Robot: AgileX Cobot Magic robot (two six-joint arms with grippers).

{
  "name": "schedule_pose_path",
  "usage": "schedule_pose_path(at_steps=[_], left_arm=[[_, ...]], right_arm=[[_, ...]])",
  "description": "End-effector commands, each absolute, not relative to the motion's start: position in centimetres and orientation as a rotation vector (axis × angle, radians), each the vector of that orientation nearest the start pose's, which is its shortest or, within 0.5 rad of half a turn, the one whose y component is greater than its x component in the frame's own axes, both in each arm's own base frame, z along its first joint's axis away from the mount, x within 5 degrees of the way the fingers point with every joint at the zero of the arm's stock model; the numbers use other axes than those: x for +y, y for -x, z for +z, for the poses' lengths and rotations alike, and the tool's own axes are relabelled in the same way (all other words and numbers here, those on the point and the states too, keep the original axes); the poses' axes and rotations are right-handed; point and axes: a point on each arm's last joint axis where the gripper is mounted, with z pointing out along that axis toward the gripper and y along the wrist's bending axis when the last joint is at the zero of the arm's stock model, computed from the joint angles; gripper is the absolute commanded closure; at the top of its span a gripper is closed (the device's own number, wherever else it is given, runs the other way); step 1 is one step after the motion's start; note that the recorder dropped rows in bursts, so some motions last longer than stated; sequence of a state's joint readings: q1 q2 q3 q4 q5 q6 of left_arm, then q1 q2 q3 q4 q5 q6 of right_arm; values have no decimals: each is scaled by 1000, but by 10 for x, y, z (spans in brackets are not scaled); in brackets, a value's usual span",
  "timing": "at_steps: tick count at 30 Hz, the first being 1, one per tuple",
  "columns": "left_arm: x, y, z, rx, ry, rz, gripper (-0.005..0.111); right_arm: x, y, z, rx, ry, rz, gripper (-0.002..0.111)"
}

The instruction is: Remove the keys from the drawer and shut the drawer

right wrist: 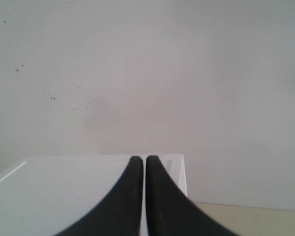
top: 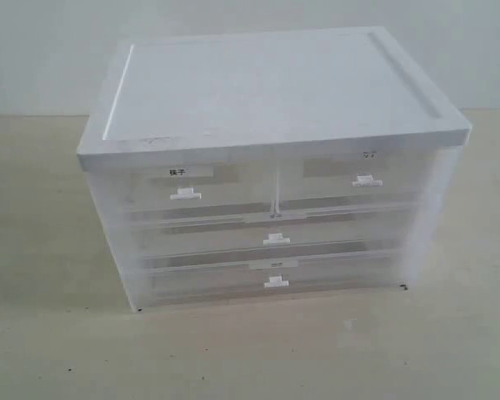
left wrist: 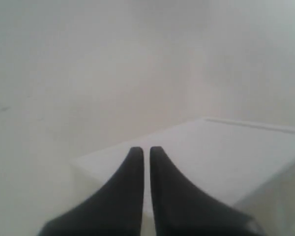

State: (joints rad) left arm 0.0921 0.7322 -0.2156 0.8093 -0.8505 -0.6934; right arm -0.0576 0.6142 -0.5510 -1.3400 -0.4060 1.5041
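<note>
Beige worktop [top: 50, 333], cabinet [top: 267, 92] near its far edge: the drawer [top: 350, 193] toward the right edge, light slippery plastic, probably hides the unseen keys, so I'd pinch its stiff tab [top: 367, 181]; left gripper [left wrist: 146, 150] and right gripper [right wrist: 141, 160] hang clenched, empty.

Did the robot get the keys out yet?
Not yet. The small drawer is shut and no keys show. The left gripper and right gripper are closed, empty, near the cabinet top. Opening it, taking the keys and shutting it are all left.
</note>
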Motion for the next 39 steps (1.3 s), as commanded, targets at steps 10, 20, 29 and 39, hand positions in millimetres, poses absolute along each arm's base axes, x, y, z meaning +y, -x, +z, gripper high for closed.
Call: schedule_pose_path(at_steps=[10,20,29,39], left_arm=[[-3,-195,242,2108,105,-43,102],[-40,-185,237,2221,-53,-152,102],[-91,-164,224,2176,-375,-377,102],[-149,-168,217,2013,-594,-545,102]], right_arm=[[25,-131,356,1477,136,361,108],[29,-130,355,1485,177,389,108],[35,-127,356,1472,234,440,108],[42,-125,354,1479,296,513,108]])
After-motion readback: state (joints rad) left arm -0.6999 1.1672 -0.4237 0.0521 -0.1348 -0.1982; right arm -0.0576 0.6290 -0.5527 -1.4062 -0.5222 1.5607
